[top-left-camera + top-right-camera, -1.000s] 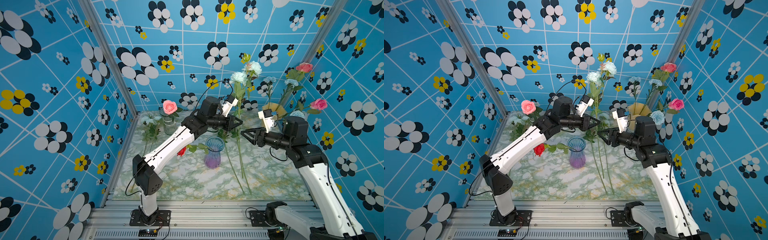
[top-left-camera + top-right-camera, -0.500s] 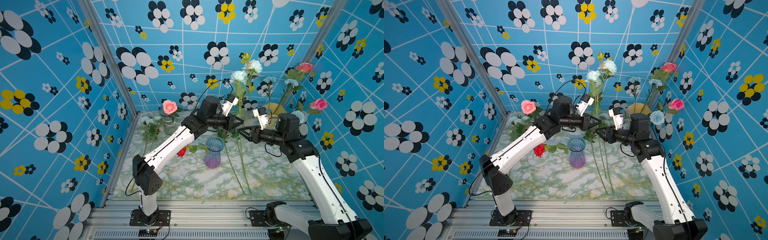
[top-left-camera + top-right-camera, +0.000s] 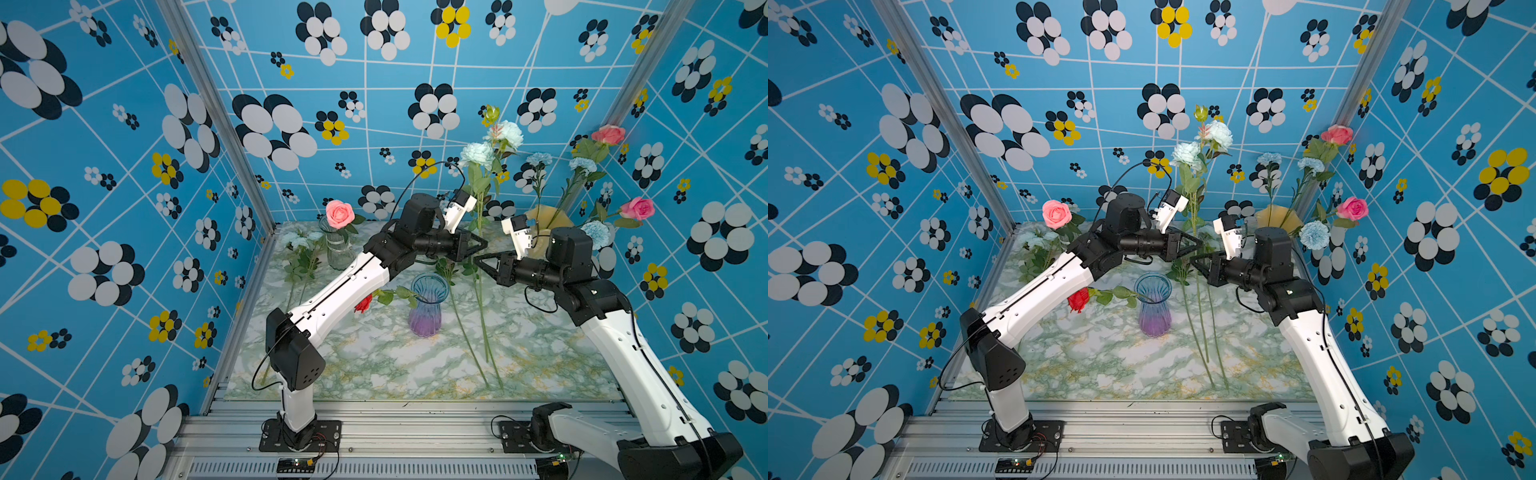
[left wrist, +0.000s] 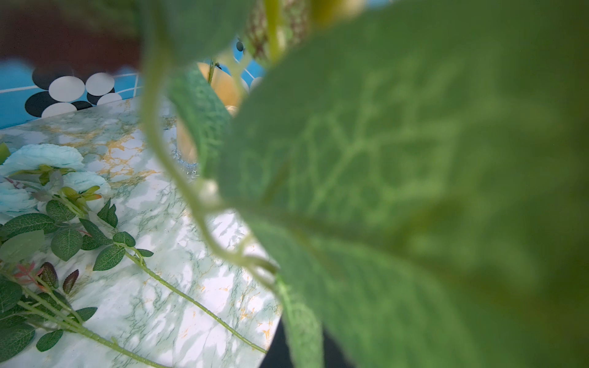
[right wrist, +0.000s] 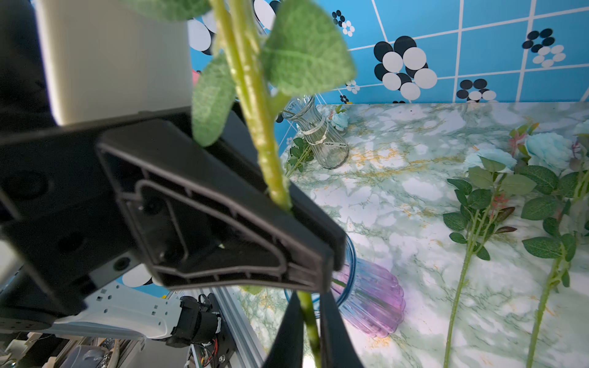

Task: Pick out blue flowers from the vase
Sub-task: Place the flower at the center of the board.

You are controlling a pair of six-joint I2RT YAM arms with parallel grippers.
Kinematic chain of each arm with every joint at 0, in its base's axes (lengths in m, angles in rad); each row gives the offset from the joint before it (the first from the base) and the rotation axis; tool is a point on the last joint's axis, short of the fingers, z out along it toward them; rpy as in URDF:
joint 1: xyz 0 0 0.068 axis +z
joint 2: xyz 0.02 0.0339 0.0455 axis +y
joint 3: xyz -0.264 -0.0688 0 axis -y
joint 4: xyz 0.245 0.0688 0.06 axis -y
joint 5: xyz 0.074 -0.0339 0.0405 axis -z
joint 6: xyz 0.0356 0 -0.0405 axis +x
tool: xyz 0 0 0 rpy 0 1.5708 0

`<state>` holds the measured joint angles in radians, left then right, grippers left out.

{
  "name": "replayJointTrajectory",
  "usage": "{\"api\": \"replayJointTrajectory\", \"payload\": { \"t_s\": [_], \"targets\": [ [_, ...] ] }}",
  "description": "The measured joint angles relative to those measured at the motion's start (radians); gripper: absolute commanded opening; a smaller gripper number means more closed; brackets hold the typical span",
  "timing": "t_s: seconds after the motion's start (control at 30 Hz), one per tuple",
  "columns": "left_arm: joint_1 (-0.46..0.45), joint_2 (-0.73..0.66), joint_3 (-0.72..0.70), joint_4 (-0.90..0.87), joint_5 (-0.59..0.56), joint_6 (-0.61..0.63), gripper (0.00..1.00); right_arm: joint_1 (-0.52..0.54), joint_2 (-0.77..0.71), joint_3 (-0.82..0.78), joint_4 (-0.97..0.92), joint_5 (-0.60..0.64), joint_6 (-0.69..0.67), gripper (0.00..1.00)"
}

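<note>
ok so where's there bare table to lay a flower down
Bare tabletop in front of the purple vase, between the left arm and the long stems; another patch between those stems and the right arm. Crowded toward the back: clear vase, yellow vase, blue flowers, left gripper and right gripper.

Marbled green-white tabletop (image 3: 374,374), one red rose (image 3: 364,303), three pink roses (image 3: 340,212) (two at right), flower-print blue walls (image 3: 124,199)

Bright, even light is filling both top views, leaving only soft shadows on the marble tabletop (image 3: 374,365); lines on the walls (image 3: 104,232) are bowing toward the edges. A close leaf (image 4: 414,191) is blurring most of the left wrist view. The near flower stem (image 5: 250,95) is looking soft in the right wrist view.
</note>
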<state>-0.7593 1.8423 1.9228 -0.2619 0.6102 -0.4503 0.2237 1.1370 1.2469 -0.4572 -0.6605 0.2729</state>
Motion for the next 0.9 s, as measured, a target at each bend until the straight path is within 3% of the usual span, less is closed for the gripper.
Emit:
{"api": "replayJointTrajectory", "payload": {
  "t_s": [0.27, 0.37, 0.63, 0.9],
  "targets": [
    [-0.002, -0.01, -0.01, -0.009, 0.001, 0.017, 0.76, -0.005, -0.003, -0.001, -0.05, 0.148, 0.0, 0.0],
    [-0.005, -0.048, -0.03, -0.03, -0.016, 0.04, 0.89, -0.005, -0.003, 0.005, -0.107, 0.224, -0.017, 0.0],
    [-0.056, -0.27, -0.082, -0.118, -0.175, 0.181, 0.95, -0.005, -0.001, 0.088, -0.284, 0.446, -0.095, 0.0],
    [-0.072, -0.618, -0.314, -0.156, -0.431, 0.309, 0.97, -0.005, 0.092, 0.109, -0.404, 0.597, -0.14, 0.0]
  ]
}}
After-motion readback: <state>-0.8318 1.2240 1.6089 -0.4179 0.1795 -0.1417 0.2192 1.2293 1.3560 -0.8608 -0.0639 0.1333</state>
